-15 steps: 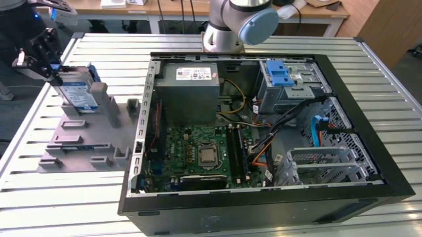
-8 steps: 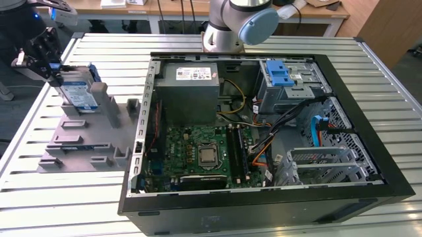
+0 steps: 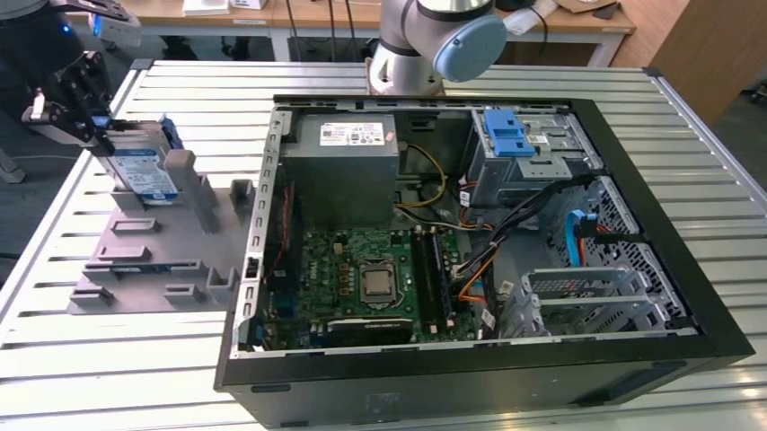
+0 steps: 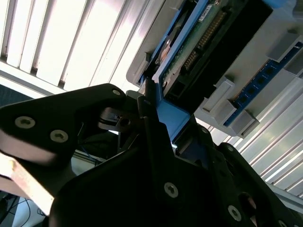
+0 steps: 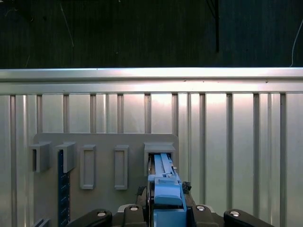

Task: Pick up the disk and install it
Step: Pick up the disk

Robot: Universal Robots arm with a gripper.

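The disk (image 3: 136, 169), a silver drive with a blue-and-white label in a blue carrier frame, stands upright in a slot of the grey holder (image 3: 144, 260) at the exterior view's left. My gripper (image 3: 103, 126) is at the disk's upper end, shut on its blue frame. In the first wrist view the blue frame of the disk (image 5: 164, 182) sits between the black fingers, above the slot in the holder (image 5: 104, 142). The second wrist view shows a black finger (image 4: 147, 118) pressed against the blue frame, with the disk's circuit-board side (image 4: 199, 45) beyond it.
An open computer case (image 3: 671, 296) lies at the centre and right of the slatted metal table (image 3: 108, 377). Inside are a grey power supply (image 3: 348, 162), a motherboard (image 3: 372, 278) and a drive cage (image 3: 540, 162) topped by a blue bracket (image 3: 509, 133). The arm's base (image 3: 414, 54) stands behind the case.
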